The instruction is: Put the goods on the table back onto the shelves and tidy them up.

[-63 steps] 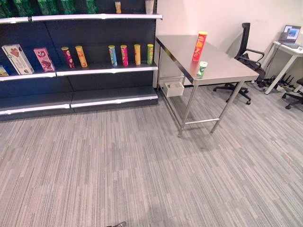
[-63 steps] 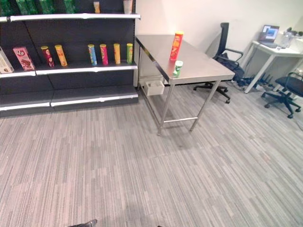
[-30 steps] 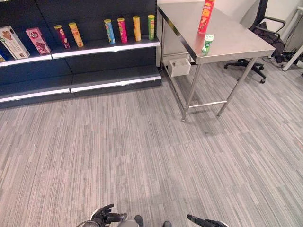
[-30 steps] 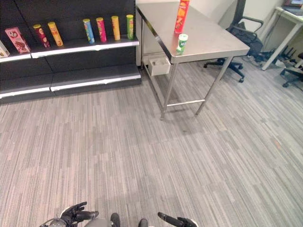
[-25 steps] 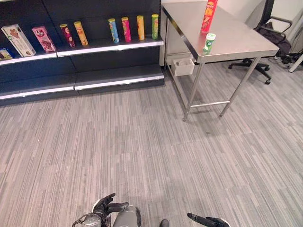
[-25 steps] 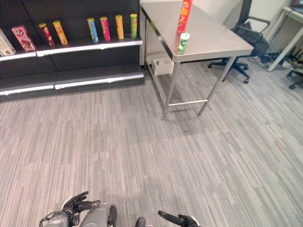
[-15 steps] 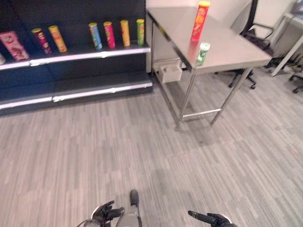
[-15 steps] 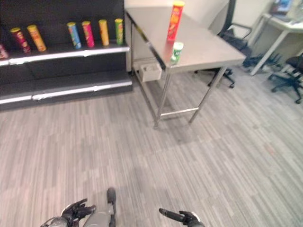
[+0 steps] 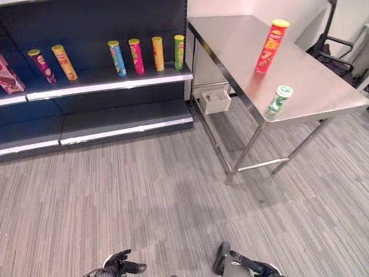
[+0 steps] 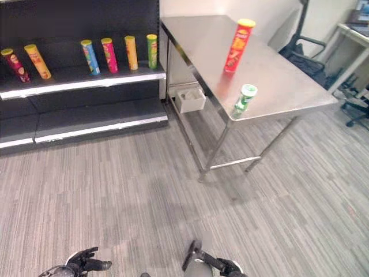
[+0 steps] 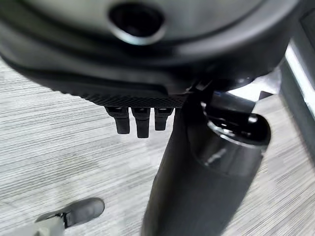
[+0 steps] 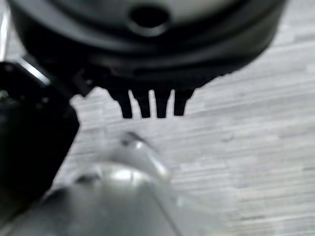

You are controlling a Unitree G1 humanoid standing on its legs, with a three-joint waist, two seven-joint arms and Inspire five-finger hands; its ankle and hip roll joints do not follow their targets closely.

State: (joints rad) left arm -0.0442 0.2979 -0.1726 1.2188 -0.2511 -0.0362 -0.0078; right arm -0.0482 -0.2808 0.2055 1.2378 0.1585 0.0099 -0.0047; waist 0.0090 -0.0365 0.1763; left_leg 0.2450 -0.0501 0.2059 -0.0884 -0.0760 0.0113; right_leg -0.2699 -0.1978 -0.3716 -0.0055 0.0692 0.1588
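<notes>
A tall red tube can (image 9: 270,46) stands upright on the steel table (image 9: 230,40), towards its far side. A short green can (image 9: 278,100) stands near the table's front edge. To the left is the dark shelf unit (image 9: 109,81) with several tube cans in a row, among them a blue one (image 9: 117,57) and a green one (image 9: 179,52). My left hand (image 9: 118,266) and right hand (image 9: 256,267) hang low over the carpet, far from the table. Both are open and hold nothing; the wrist views show relaxed fingers (image 11: 140,120) and fingers (image 12: 150,105) above the floor.
A white box (image 9: 216,101) hangs under the table next to the shelf. A pink carton (image 9: 8,75) sits at the shelf's left end. An office chair (image 9: 340,43) stands behind the table and a white desk (image 10: 357,29) at far right. Grey carpet lies between me and the table.
The camera has moved: the table and both cans now look larger and nearer, and the shelf sits further left. Both hands stay low and open.
</notes>
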